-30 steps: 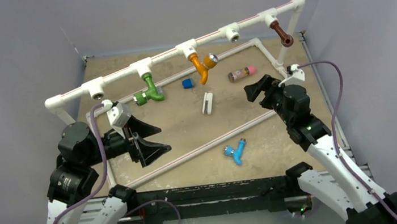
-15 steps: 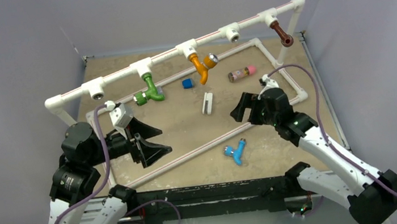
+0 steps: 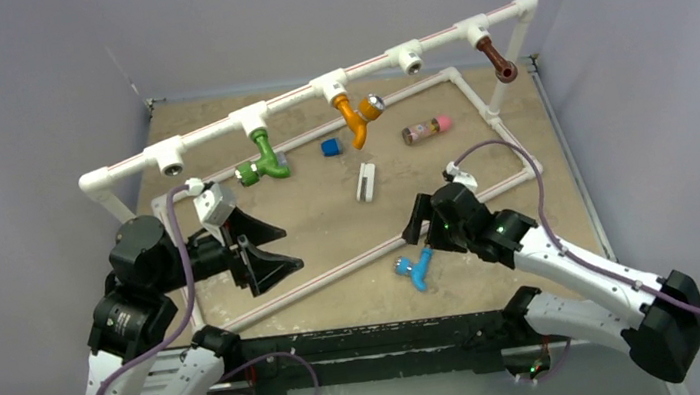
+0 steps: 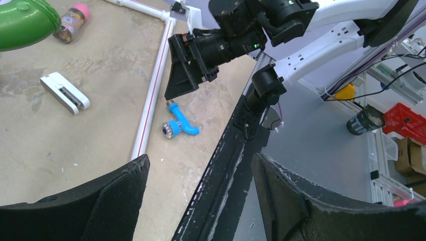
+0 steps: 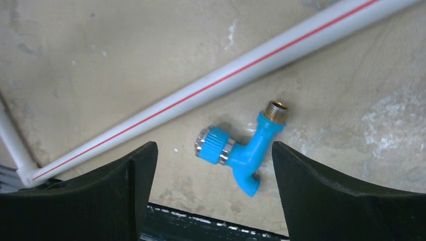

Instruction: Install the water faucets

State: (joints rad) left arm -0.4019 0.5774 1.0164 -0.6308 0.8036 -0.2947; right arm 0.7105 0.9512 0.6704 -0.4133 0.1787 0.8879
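At left, the left gripper [image 3: 274, 245] hangs above the tan surface [image 3: 329, 222] with its jaws spread wide, holding nothing. Three of the four faucets are fitted to the raised white rail [image 3: 208, 139]: the green faucet [image 3: 264, 163], the orange faucet [image 3: 354, 121] and, farthest right, the brown faucet [image 3: 501, 63]. One blue cube [image 3: 330, 147], one white clip [image 3: 365, 181] and one pink-capped cylinder [image 3: 425, 130] lie on the surface. The fourth, the blue faucet [image 3: 418, 270], lies on its side just beside a red-striped pipe [image 3: 335, 272], directly beneath the right gripper [image 3: 420, 229], whose jaws stand wide to either side without touching it.
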